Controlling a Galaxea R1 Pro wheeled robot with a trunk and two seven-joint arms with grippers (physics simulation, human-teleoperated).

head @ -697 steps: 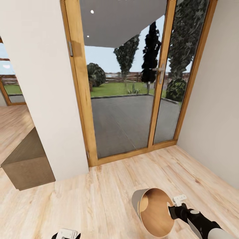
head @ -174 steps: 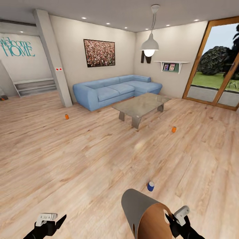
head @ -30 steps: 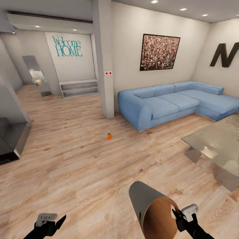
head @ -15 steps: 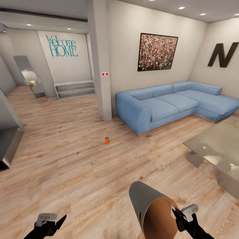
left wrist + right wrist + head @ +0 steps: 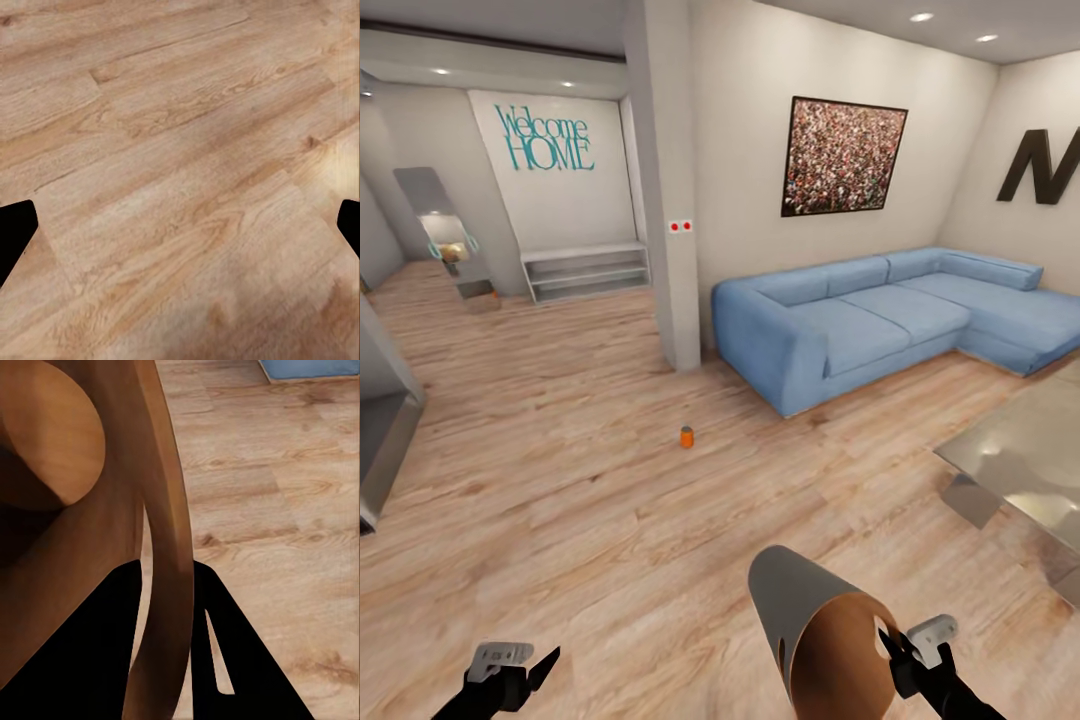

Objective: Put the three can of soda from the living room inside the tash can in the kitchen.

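Living room with wood floor [image 5: 560,480]. My right gripper [image 5: 895,655] pinches the rim of the tash can [image 5: 810,630], carried tilted at my five o'clock. My left gripper [image 5: 510,665] hangs spread wide, empty, at seven o'clock. One orange can of soda [image 5: 686,436] stands at twelve o'clock, near a blue sofa [image 5: 880,320].

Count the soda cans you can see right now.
1. An orange can stands on the wood floor, ahead of the pillar and left of the blue sofa. Others may lie out of frame.
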